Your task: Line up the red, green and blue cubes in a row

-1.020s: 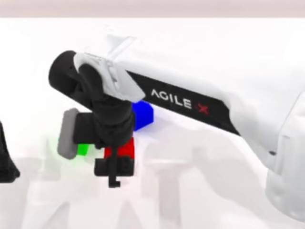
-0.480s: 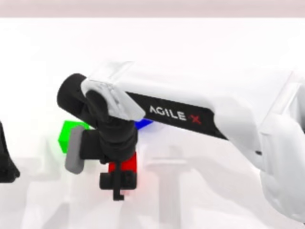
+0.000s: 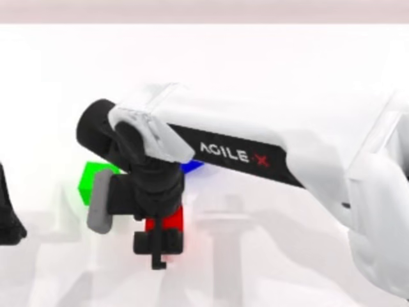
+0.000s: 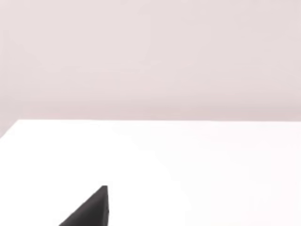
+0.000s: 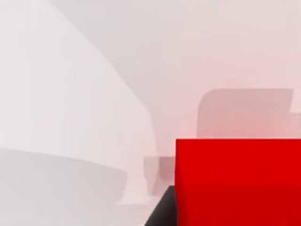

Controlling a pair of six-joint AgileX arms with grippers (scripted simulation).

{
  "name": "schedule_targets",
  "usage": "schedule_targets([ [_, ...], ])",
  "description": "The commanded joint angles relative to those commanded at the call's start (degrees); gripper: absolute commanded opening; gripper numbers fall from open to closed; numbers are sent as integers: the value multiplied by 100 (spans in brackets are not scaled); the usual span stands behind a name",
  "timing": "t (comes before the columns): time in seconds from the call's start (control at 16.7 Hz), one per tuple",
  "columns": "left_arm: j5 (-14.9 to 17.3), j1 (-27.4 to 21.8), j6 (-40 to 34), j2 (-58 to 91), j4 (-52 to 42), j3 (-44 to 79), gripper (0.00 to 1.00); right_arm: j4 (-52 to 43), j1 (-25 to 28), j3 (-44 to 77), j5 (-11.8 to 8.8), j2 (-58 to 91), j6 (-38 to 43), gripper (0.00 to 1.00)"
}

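Observation:
My right arm reaches across to the table's left half. Its gripper [image 3: 163,222] points down and is shut on the red cube [image 3: 171,221]. In the right wrist view the red cube [image 5: 237,183] fills the lower corner, pressed against one dark finger [image 5: 162,214]. The green cube [image 3: 94,176] sits on the table just left of that wrist. Only a sliver of the blue cube [image 3: 192,165] shows, behind the red one and under the forearm. My left gripper [image 3: 7,224] is parked at the left edge, and one finger [image 4: 91,212] shows with nothing against it.
The white table [image 3: 268,256] stretches to the right and front of the cubes, crossed by soft arm shadows. The right forearm [image 3: 236,153] hangs over the space behind the red cube. The table's far edge [image 4: 155,120] shows in the left wrist view.
Over the last second my right gripper has carried the red cube toward the table's front, uncovering the green cube and covering most of the blue one. It has barely moved in the last half second.

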Motion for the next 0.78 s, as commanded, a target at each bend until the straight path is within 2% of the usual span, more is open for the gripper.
schedule_targets([
  [0.3,0,0,0,0,0,0,100,0,0,0,0,0,0,98],
  [0.78,0,0,0,0,0,0,100,0,0,0,0,0,0,100],
])
